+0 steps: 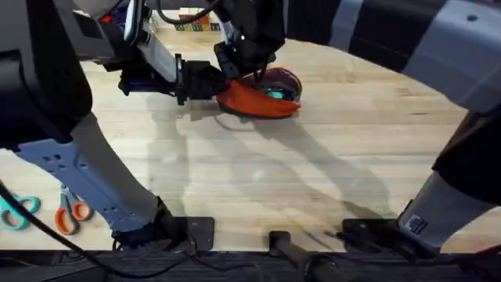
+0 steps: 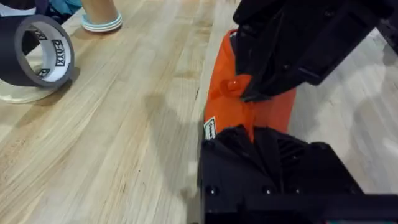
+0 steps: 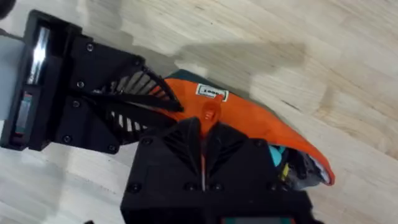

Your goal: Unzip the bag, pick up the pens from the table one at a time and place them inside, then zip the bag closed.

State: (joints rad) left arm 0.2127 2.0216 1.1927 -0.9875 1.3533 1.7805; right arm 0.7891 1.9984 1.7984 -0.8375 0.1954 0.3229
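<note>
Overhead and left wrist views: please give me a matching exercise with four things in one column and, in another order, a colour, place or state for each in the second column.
Column A
1. the bag
2. roll of tape
3. orange-handled scissors
4. left pincer

Column B
a. lies on the table by the left arm's base
b. closed on one end of the orange fabric
c. black outside, white inside
d. orange, partly open at one end

Pairs: 1-d, 2-c, 3-a, 4-b
</note>
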